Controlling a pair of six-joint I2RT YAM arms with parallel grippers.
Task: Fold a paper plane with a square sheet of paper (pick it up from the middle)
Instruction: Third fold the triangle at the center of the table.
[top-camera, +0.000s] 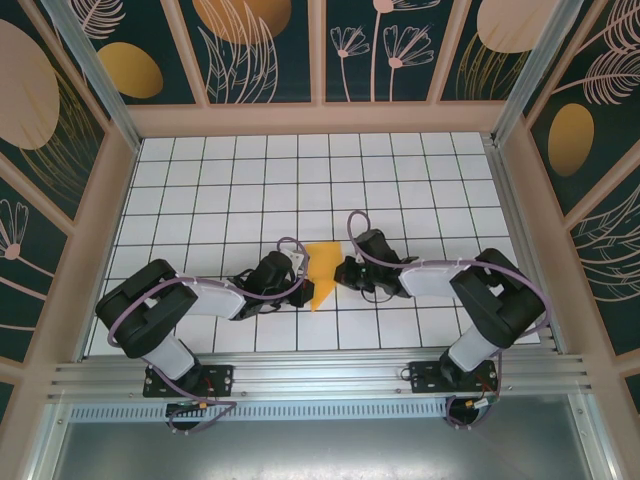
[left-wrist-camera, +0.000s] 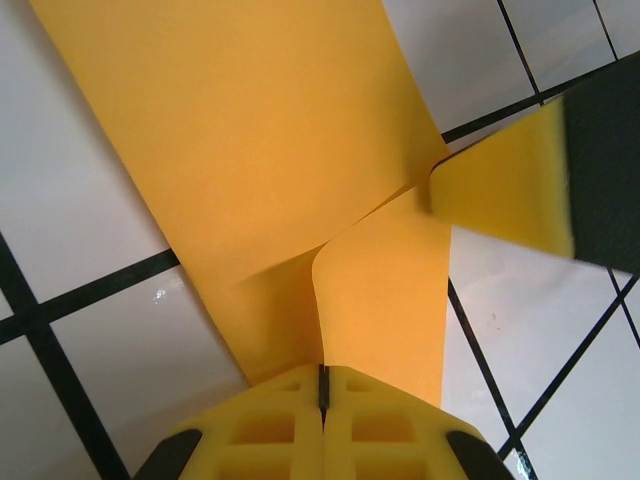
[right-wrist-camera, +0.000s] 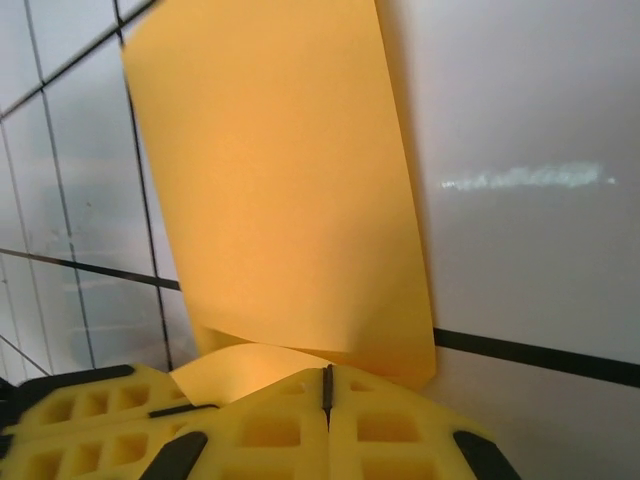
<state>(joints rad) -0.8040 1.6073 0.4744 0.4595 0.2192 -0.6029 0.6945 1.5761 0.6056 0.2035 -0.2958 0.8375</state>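
Two grippers are closed on the square sheet of paper (top-camera: 322, 270), which is held, already creased, between them over the near middle of the gridded table (top-camera: 200, 180). The left gripper (left-wrist-camera: 322, 378) is pinched shut on the sheet's left side and the right gripper (right-wrist-camera: 326, 380) on its right. The paper appears to be slightly lifted, though this cannot be told for sure.

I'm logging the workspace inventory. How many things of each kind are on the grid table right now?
orange-yellow paper sheet: 1
yellow-fingered grippers: 2 (left gripper, right gripper)
Total: 3
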